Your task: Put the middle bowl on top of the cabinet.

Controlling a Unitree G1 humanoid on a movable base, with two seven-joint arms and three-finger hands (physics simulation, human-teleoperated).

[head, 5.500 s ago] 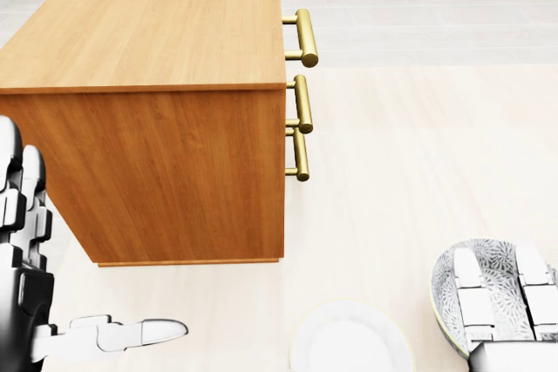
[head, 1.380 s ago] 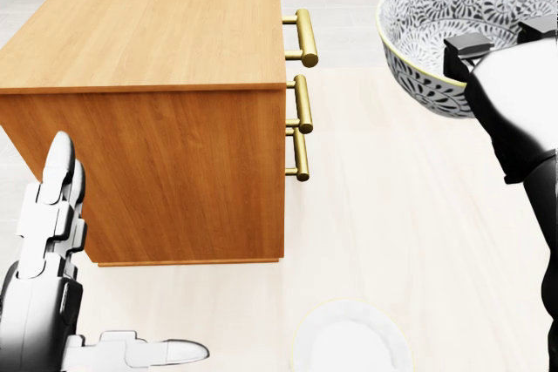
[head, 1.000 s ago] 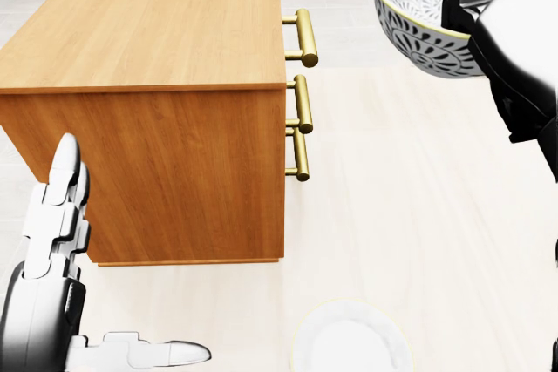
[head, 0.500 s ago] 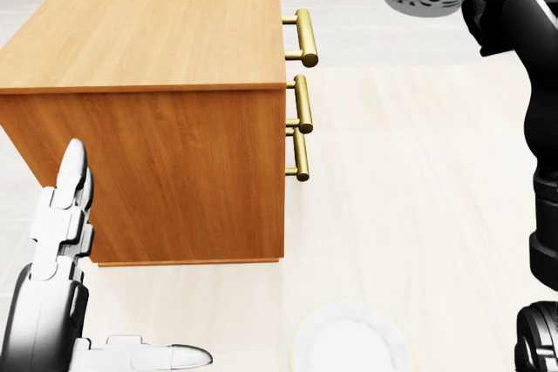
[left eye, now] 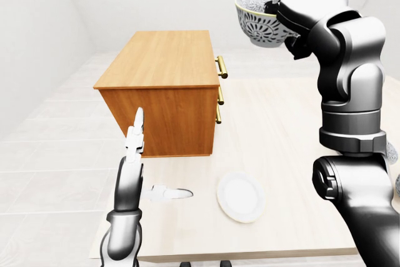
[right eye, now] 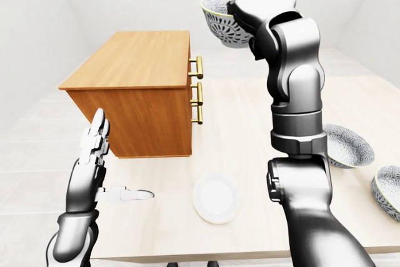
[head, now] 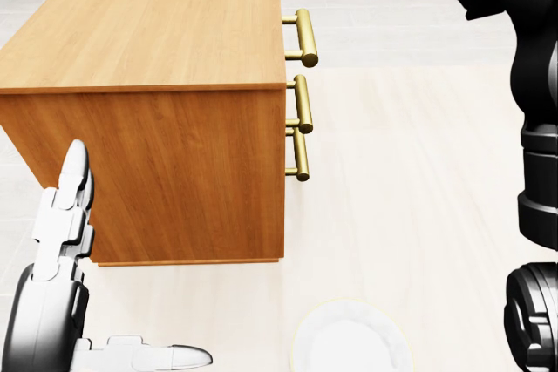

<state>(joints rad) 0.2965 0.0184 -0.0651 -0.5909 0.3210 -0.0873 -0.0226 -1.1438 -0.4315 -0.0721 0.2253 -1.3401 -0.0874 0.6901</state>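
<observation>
Fingers of the right hand grip the rim of the black-and-white patterned bowl, held high and right of the brass-handled wooden cabinet. Swinging left, that one-sided hold could slip, or the bowl could clip the cabinet's edge. The left hand points up, fingers together.

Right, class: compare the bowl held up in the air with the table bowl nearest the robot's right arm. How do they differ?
The held bowl is in the air, gripped at its rim by the right hand; the table bowl rests untouched on the table. The held bowl is higher than the cabinet top; the table bowl lies below it. Both share a black-and-white floral pattern.
</observation>
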